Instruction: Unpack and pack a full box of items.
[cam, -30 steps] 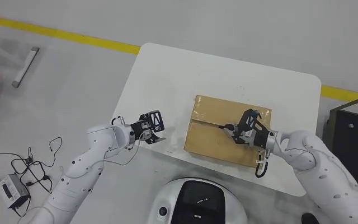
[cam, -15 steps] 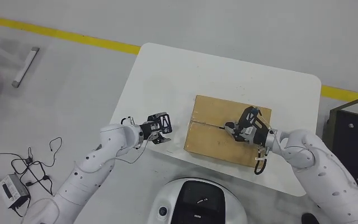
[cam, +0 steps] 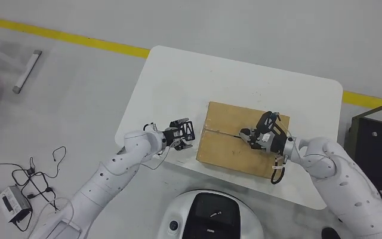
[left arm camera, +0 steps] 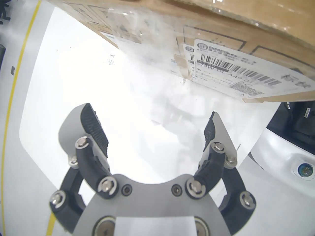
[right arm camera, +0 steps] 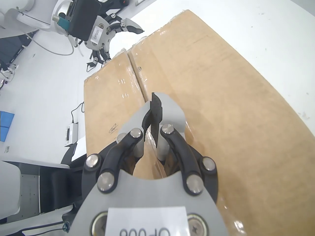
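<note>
The cardboard box [cam: 242,138] sits closed on the surface [cam: 179,77], near right: stiff, likely heavy, its seam [right arm camera: 136,82] under slick clear tape [right arm camera: 123,84] that bars the flaps [right arm camera: 196,74]. The right claw [right arm camera: 155,104], pressed together, noses that seam; the left claw [left arm camera: 152,124], spread, hangs just beside the left wall. I'd grip flap edges.

The cardboard box [cam: 239,140] was matt brown paperboard with glossy, wrinkled clear tape [right arm camera: 125,74] over its seam and a smooth white paper label [left arm camera: 230,73] on one side, the table [cam: 179,83] was smooth white, and the left gripper [left arm camera: 150,114] was pale matt metal with ribbed black rubber pads [left arm camera: 94,124].
</note>
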Tool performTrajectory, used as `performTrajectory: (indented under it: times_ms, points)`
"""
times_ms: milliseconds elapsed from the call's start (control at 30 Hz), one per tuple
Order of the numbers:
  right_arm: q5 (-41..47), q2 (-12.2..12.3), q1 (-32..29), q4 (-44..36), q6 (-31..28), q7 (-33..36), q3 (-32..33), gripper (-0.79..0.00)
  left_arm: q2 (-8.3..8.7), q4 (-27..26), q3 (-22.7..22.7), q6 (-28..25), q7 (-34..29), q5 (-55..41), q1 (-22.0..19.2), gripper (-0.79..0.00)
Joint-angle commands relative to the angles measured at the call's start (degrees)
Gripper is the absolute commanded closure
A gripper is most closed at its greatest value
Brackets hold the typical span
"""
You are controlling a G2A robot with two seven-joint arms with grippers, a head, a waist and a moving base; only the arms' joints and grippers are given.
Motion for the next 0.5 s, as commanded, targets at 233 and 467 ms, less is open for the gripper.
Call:
performTrajectory:
  times_ms: [233, 467]
  points:
    - [0.23, -0.51, 1.12, 1.67, -0.36, 0.35, -0.64, 0.0, -2.02, 4.02, 4.19, 2.73, 2.27, -0.19, -4.13, -0.566]
    - [0.05, -0.84, 1.79, 2.07, -0.58, 0.7, -1.02, 0.0, -2.56, 5.29, 3.69, 4.27, 2.59, -2.2, -4.46, 0.0]
